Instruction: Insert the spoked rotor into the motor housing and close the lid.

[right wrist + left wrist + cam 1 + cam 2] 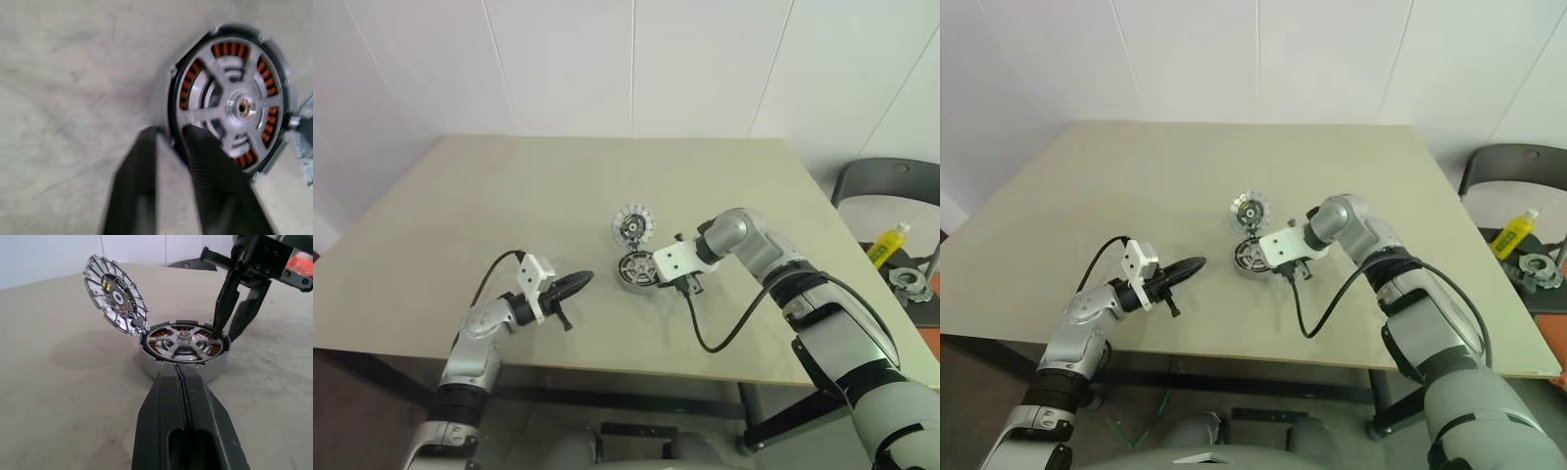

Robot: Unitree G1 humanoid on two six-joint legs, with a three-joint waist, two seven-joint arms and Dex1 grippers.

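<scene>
The motor housing [183, 343] sits mid-table, with coppery windings showing around a silver-grey spoked rotor [239, 105] seated inside it. The lid [116, 293], a silver toothed disc, stands tilted up from the housing's far edge. My right gripper [171, 137] comes down from the right and is closing on the housing's rim, one finger inside the wall and one outside. My left gripper [178, 369] lies level just left of the housing, pointing at it. Its fingers [164, 406] are pressed together with nothing between them.
A dark chair [886, 181] stands beyond the table's right edge, next to a yellow bottle [888, 243] and a metal part [911, 282]. Black cables [724, 333] trail from both wrists across the tabletop [509, 196].
</scene>
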